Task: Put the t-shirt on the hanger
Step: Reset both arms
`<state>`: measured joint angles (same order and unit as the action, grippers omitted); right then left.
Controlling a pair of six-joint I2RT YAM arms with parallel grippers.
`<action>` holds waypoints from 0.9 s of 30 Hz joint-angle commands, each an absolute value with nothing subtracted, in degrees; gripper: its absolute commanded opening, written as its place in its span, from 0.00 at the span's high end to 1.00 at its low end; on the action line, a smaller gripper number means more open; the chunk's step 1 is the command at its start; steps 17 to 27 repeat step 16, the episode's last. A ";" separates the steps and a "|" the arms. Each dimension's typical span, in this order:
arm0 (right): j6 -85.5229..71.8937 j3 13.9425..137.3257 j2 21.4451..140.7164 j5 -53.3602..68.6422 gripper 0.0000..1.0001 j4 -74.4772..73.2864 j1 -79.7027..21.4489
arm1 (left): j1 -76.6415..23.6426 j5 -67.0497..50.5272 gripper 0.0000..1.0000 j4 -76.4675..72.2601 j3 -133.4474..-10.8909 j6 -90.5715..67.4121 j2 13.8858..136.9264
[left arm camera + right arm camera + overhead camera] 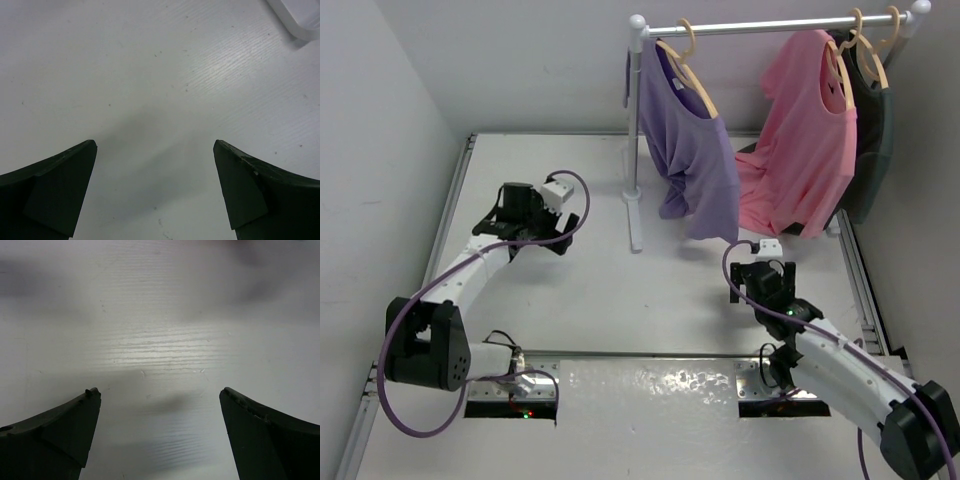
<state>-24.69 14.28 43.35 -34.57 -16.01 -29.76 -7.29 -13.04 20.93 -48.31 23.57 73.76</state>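
Note:
The lavender-purple t-shirt (695, 160) hangs on a tan hanger (692, 72) at the left end of the rail (770, 26). The cloth is bunched and hangs unevenly. My left gripper (506, 213) is open and empty, low over the table at the left, well away from the shirt. In the left wrist view (155, 150) only bare white table shows between its fingers. My right gripper (756, 280) is open and empty, low over the table below the shirt's hem. In the right wrist view (160, 397) only bare table shows between its fingers.
A pink t-shirt (805, 140) and a dark garment (872, 130) hang on like hangers further right on the rail. The rack's white post (635, 130) and foot (636, 225) stand mid-table. Walls close in at left and back.

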 commanded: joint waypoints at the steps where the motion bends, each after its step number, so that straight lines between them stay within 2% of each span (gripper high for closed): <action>1: -27.16 13.45 41.49 -35.51 0.01 -11.87 -29.71 | -6.68 -10.03 0.00 16.09 -47.29 20.66 72.33; 27: -27.86 12.66 38.14 -36.91 0.01 -13.28 -29.62 | -6.06 -6.50 0.00 11.61 -44.21 17.76 69.08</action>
